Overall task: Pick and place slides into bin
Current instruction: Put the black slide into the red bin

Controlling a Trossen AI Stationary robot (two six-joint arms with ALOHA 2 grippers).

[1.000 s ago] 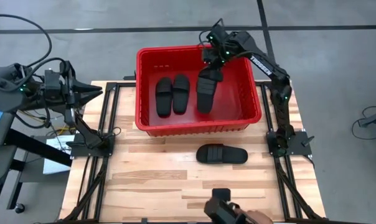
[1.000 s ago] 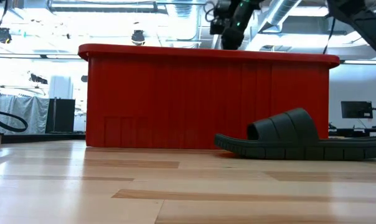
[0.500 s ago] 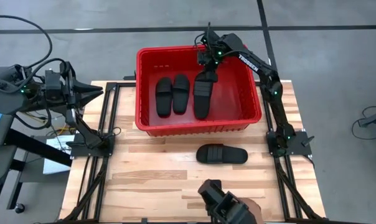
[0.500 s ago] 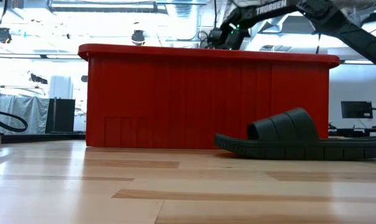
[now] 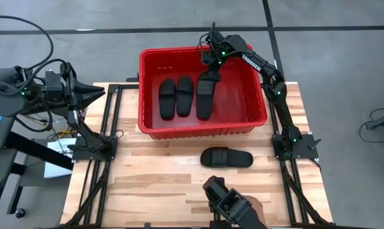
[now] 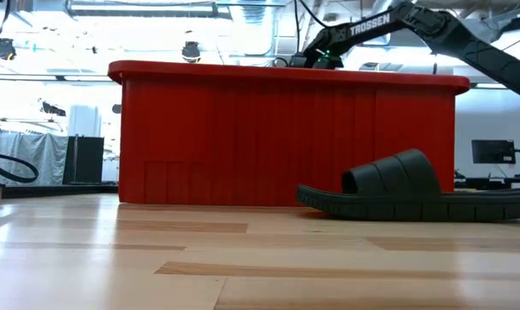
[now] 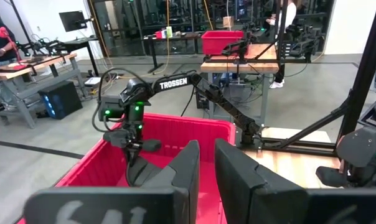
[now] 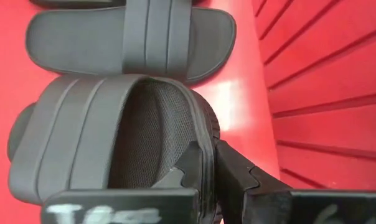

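Observation:
The red bin (image 5: 201, 131) stands at the table's far middle. Two black slides (image 5: 176, 97) lie side by side on its floor. My right gripper (image 5: 211, 67) reaches down into the bin and is shut on a third slide (image 5: 205, 97), just right of the pair; it also shows in the right wrist view (image 8: 113, 143). The fourth slide (image 5: 227, 158) lies sole down on the table in front of the bin, and shows in the low view (image 6: 415, 194). My left gripper (image 5: 98, 95) waits, slightly open and empty, at the table's left edge. My right gripper pinches the far end of the third slide's sole, beyond the strap. One finger (image 8: 189, 167) is over the sole's end and the other (image 8: 235, 171) under it. The fingers slant down from the bin's far side. The slide lies lengthwise, its near end low by the bin's floor.
The bin's ribbed far wall is close to the held slide's end. A dark device with a person's hand (image 5: 233, 207) is at the table's near edge. Bare wooden table (image 5: 154, 178) lies left of the fourth slide.
My right gripper has gone down into the bin and a little toward the table's left, still shut on the slide. The slide has come down from a tilted hang and now lies nearly flat beside the other two. The dark device at the near edge has shifted.

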